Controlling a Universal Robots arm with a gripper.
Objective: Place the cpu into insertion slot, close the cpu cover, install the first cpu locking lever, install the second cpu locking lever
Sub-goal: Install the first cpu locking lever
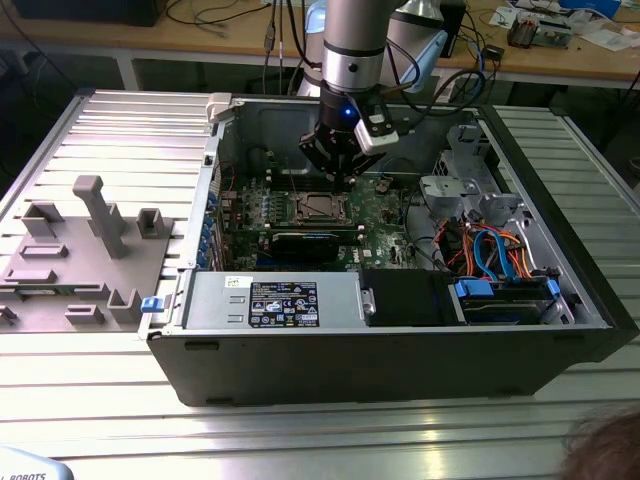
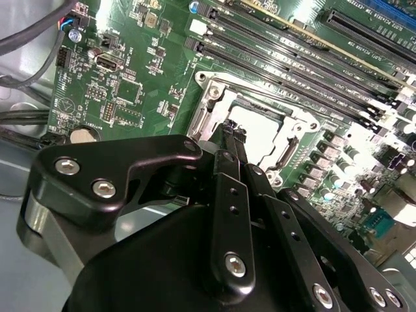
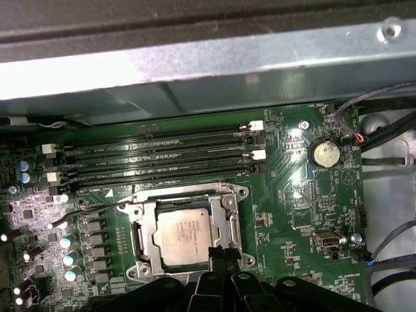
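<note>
Over the slot's point(image 3: 235, 192) edge, the gripper point(image 3: 220, 255) hangs with its fingers pressed together, gripping nothing I can see. The cpu point(image 3: 184, 235) lies flat in the slot, with the cover point(image 3: 147, 235) down around it.
</note>
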